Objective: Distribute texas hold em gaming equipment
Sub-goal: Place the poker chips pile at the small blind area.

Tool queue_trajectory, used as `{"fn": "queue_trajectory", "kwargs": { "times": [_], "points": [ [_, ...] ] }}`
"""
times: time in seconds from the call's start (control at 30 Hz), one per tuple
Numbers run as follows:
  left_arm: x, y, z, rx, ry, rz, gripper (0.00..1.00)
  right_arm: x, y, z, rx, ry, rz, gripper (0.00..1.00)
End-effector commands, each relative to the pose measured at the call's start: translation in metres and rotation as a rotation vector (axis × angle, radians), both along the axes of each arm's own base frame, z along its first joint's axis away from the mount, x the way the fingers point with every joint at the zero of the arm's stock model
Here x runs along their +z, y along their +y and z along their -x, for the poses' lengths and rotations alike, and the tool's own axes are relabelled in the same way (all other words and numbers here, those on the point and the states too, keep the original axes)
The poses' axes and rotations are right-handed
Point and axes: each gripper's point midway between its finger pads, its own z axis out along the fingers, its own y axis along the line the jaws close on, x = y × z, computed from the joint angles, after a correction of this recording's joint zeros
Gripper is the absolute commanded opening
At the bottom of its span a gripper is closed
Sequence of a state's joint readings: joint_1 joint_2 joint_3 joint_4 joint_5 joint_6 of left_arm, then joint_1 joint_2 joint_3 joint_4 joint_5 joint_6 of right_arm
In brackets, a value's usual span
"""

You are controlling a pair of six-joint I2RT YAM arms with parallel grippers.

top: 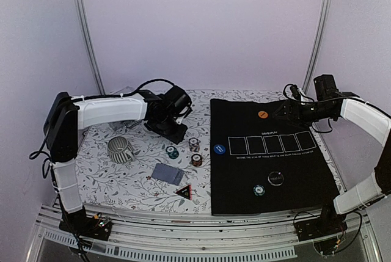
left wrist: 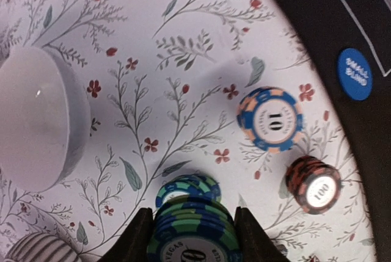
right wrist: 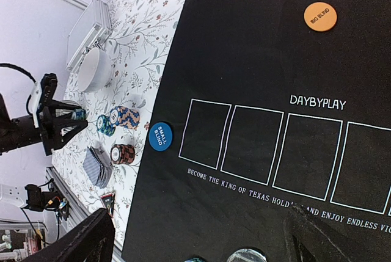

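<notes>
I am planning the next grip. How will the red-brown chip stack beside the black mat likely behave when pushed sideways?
The red-brown chip stack is several loose discs, so it would probably shear apart rather than slide whole. The floral tablecloth under it may drag the bottom chip. Each chip looks stiff and flat, unlikely to roll.

The black mat read "DAYBYPLAY"; on it an orange button said "BIG BLIND", a blue button "SMALL BLIND". Beside the mat, a blue-and-orange chip showed "10", a red-brown chip "100".
</notes>
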State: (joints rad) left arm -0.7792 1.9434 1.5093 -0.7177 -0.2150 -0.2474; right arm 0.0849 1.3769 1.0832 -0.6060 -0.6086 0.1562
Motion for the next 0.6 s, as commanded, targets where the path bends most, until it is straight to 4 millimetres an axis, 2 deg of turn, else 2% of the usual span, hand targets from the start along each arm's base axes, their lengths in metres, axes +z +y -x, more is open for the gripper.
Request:
{"fn": "queue_trajectory", "kwargs": {
  "times": [0.0, 0.07, 0.17, 0.27, 0.3, 0.4, 0.57],
  "points": [
    [0.048, -0.057, 0.030, -0.175, -0.049, 0.050, 0.00, 0.008, 0.002, -0.003, 0.015, -0.027, -0.004, 0.99],
    [0.056, -0.086, 0.045, -0.245, -0.056, 0.075, 0.00, 0.010, 0.002, -0.004, 0.012, -0.034, -0.001, 0.99],
    [0.034, -0.130, 0.070, -0.368, -0.003, 0.087, 0.00, 0.011, 0.002, -0.005, 0.012, -0.036, -0.003, 0.99],
    [0.011, -0.157, 0.082, -0.433, 0.009, 0.036, 0.00, 0.011, 0.003, -0.005, 0.017, -0.034, -0.010, 0.99],
    [-0.004, -0.162, 0.085, -0.448, 0.028, 0.010, 0.00, 0.011, 0.004, -0.004, 0.018, -0.033, -0.010, 0.99],
    [-0.023, -0.173, 0.085, -0.465, 0.031, -0.024, 0.00, 0.010, 0.003, -0.004, 0.016, -0.033, -0.006, 0.99],
    [-0.029, -0.185, 0.076, -0.475, -0.002, -0.014, 0.00, 0.009, 0.003, -0.004, 0.020, -0.032, -0.009, 0.99]
  ]
}}
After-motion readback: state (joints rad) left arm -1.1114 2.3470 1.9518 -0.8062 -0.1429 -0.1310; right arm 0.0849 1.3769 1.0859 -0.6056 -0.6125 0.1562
